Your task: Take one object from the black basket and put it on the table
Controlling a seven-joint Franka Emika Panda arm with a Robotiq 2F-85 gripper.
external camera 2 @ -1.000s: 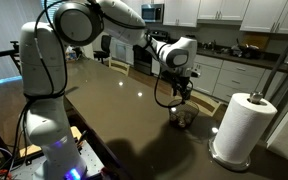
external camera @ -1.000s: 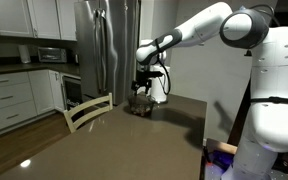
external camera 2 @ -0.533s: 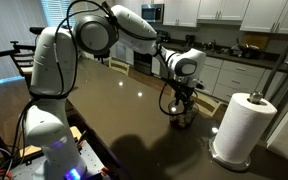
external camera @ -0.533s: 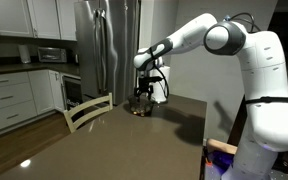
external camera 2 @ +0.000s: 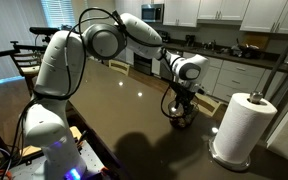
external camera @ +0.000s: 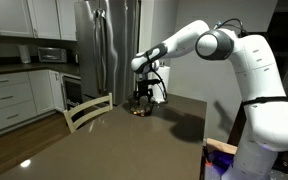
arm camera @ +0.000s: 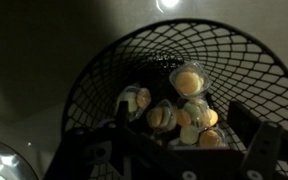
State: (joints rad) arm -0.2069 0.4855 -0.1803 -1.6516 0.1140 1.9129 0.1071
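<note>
The black basket [arm camera: 99, 75] is a small round wire basket on the dark glossy table [external camera: 114, 140], near its far end; it also shows in both exterior views [external camera: 139, 109] [external camera 2: 183, 120]. Inside lie several small clear cups with pale yellow contents [arm camera: 189, 82]. My gripper [arm camera: 178, 112] is open, pointing straight down, with its fingers lowered into the basket on either side of the cups. It holds nothing. It shows in the basket's mouth in both exterior views [external camera: 141, 97] [external camera 2: 182, 102].
A tall white paper-towel roll [external camera 2: 242, 125] stands on the table [external camera 2: 104, 110] close to the basket. A light wooden chair [external camera: 87, 110] stands at the table's edge. A steel fridge [external camera: 104, 45] and white kitchen counters [external camera: 14, 90] lie behind.
The arm has swung and lowered, bringing my gripper down from above the basket into its mouth. The basket and its cups have not moved.
</note>
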